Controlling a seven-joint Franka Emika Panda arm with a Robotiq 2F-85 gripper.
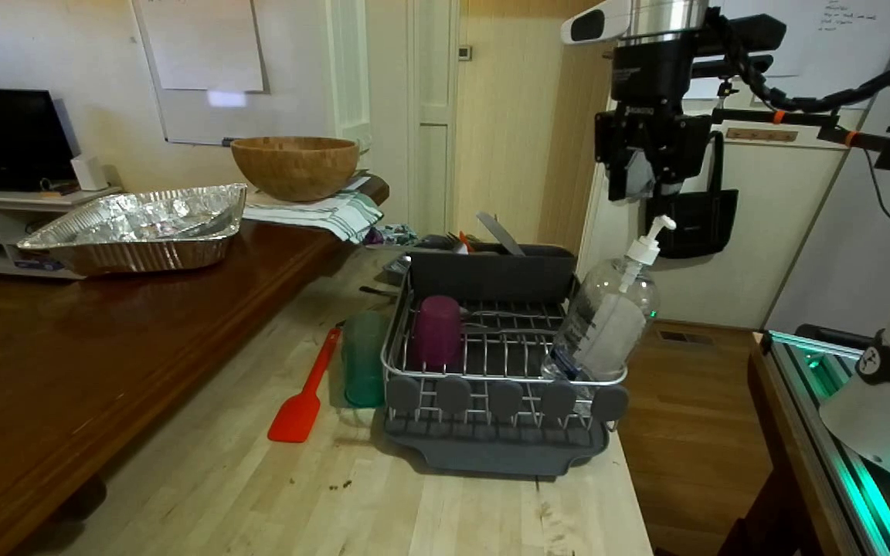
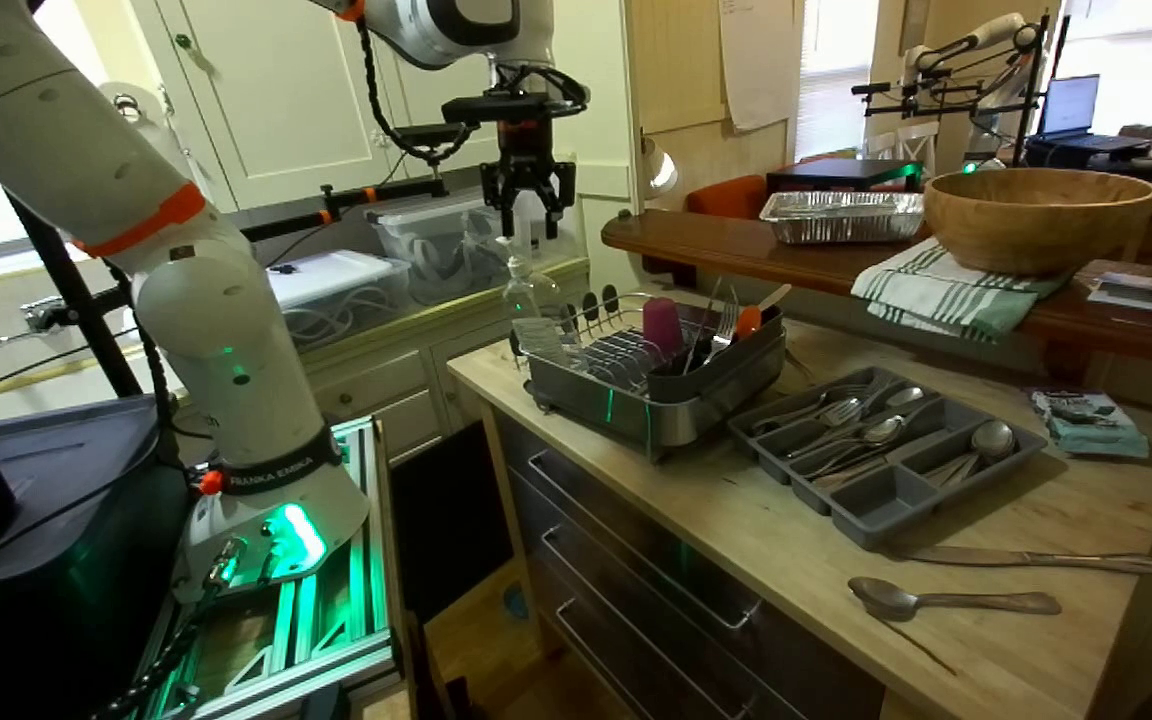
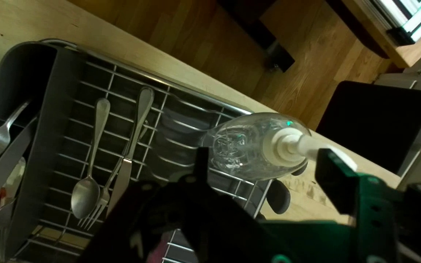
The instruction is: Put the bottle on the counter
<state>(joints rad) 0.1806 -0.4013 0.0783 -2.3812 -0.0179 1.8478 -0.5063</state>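
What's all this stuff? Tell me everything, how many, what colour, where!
counter: 1, pale wood, beside the brown top
dish rack: 1, grey, on counter
bottle: 1, clear, tilted in rack
cup: 1, purple, in rack
tumbler: 1, green, beside rack
spatula: 1, red, on counter
cutlery tray: 1, grey, on counter
cutlery: many, silver, tray, rack and counter
packets: count unclear, blue-green, on counter
bowl: 1, brown, on brown top
foil pan: 1, silver, on brown top
towel: 1, white and green, by bowl
TV: 1, black, background
bag: 1, black, hanging up
distant robot arm: 1, white, background
robot's arm: 1, white, beside counter
gripper: 1, black, above bottle
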